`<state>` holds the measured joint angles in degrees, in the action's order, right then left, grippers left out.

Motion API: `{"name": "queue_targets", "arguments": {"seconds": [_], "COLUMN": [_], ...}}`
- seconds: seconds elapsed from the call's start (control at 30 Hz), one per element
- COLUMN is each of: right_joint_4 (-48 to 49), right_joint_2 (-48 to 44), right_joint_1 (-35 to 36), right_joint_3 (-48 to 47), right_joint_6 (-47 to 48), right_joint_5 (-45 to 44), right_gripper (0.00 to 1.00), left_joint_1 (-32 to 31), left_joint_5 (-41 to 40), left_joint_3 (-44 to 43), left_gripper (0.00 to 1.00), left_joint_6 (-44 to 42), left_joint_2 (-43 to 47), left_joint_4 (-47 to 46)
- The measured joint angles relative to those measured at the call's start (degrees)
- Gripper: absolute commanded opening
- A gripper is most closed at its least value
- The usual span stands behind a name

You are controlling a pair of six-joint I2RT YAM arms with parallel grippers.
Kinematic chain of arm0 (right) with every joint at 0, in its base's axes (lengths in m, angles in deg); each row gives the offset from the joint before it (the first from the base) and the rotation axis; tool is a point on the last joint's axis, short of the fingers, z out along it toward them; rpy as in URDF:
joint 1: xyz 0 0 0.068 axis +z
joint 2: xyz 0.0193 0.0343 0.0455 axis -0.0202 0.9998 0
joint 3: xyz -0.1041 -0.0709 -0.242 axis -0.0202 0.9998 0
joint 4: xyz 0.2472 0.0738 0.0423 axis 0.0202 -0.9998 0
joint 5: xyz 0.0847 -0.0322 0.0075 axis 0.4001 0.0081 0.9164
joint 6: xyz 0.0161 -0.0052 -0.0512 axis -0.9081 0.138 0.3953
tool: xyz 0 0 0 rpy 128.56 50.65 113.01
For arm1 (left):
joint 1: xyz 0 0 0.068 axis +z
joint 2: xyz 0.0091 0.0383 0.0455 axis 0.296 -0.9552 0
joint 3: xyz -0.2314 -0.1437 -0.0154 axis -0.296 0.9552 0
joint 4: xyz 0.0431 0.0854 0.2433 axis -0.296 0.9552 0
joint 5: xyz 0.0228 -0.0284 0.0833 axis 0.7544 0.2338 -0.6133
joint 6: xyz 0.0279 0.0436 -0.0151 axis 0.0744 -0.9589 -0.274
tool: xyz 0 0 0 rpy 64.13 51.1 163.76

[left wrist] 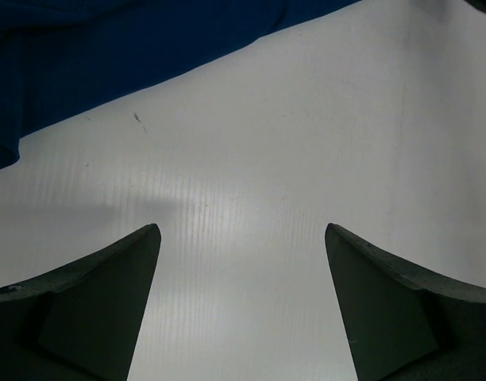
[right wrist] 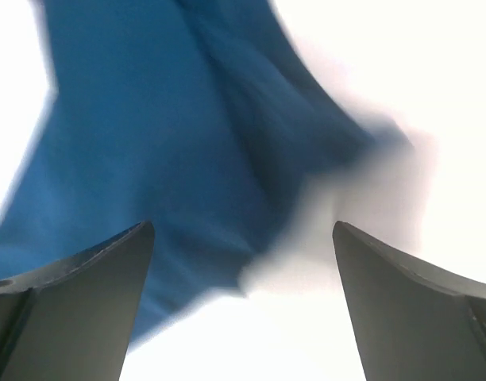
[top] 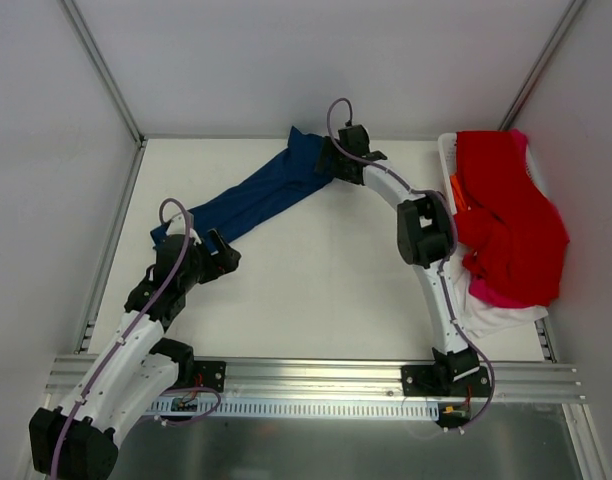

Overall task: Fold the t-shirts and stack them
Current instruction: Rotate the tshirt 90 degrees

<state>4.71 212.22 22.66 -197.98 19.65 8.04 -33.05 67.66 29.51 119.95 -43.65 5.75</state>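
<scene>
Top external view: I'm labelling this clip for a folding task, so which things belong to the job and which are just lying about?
Job in hand: navy blue cloth t-shirt, stretched out diagonally; red cloth t-shirt, pink cloth tee and white cloth tee, heaped at the right.
Lying about: white plastic basket under that heap; white table.

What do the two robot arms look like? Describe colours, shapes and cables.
Both the left arm and right arm have white shells with black joints and a thin purple cable looping along them. The fingers are dark grey, tapered wedges.
</scene>
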Motion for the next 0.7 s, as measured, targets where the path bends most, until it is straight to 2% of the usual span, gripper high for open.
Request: {"name": "queue_targets", "arguments": {"seconds": [0.1,0.17,0.27,0.37,0.47,0.57,0.7], "right_joint_4": [1.3,2.1,1.4,0.6,2.6,5.1,6.3], "right_joint_2": [-8.6,-17.2,-30.7,-43.2,-51.9,-53.1,-43.3], "right_joint_1": [0.0,0.5,3.1,9.7,18.5,25.2,30.2], "right_joint_3": [14.1,25.7,37.9,43.3,47.2,50.6,50.3], "right_joint_6": [1.1,1.2,1.1,0.1,-3.3,-7.7,-12.8], "right_joint_5": [-2.5,-4.4,-8.9,-14.1,-15.7,-14.7,-12.7], "right_gripper": [1.00,0.99,0.99,0.99,0.99,0.99,1.00], "left_joint_1": [-0.4,-0.7,-0.7,-0.7,-0.7,-0.7,-0.7], "left_joint_5": [0.3,0.6,2.0,3.4,3.5,3.1,2.4], "left_joint_3": [0.0,0.0,0.0,-0.3,-1.7,-5.5,-12.0], "left_gripper": [0.85,0.85,0.86,0.86,0.90,0.90,0.93], "left_joint_6": [0.3,0.4,0.4,0.5,0.3,0.0,-0.5], "left_joint_2": [1.1,2.3,4.5,6.6,9.2,10.5,11.4], "left_joint_4": [0.0,-0.1,-0.1,0.9,4.1,8.2,13.6]}}
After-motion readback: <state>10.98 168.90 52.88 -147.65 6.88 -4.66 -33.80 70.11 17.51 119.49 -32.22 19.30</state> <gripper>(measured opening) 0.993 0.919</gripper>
